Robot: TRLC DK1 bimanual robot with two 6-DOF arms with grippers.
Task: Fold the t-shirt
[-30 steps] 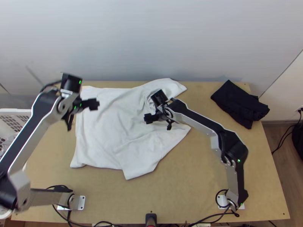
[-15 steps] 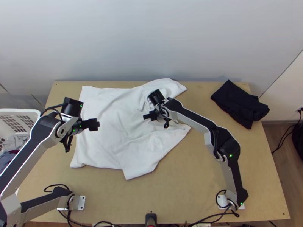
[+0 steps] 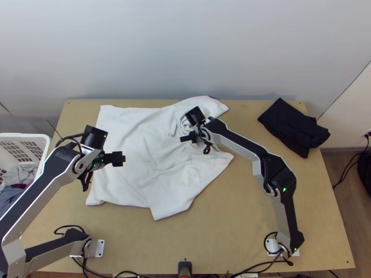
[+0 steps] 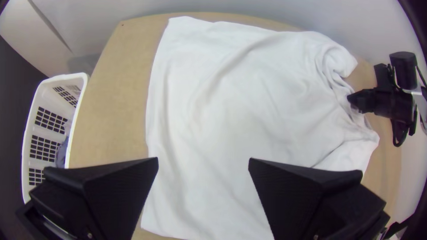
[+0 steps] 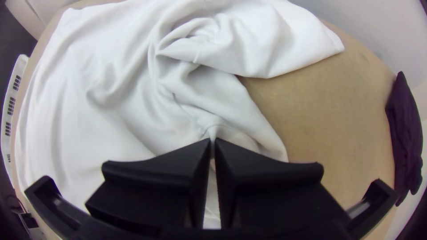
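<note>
The worktop (image 3: 241, 208) is light wood, smooth and flat. The white t-shirt (image 3: 139, 143) is spread over much of it, unfolded: broad and fairly even on the left side in the top view, rucked on the right, with a loose flap at the near side. Its long axis appears to run from side to side. The fabric looks soft and matt, with shallow ripples and one tight swirl of creases at the far right part.

Left of the t-shirt, past the worktop's edge, stands a white basket (image 3: 28, 135) of rigid, slotted plastic, with mixed cloth inside. To the t-shirt's right, well apart, lies a dark garment (image 3: 292, 127) in a compact, uneven bundle.

Left gripper (image 4: 203, 159): fingers released and wide apart, above the t-shirt just inside its left edge, no cloth between them. Right gripper (image 5: 212, 141): fingers clenched on a small raised pinch of the t-shirt, at the rucked right part.

Governing relation, in my judgement: the left gripper is the nearer to the t-shirt's straight left edge and should descend to it, while the right one controls the opposite end. Folding is at an early stage. Risk noted: pulling on the small pinch may deepen the creases.
</note>
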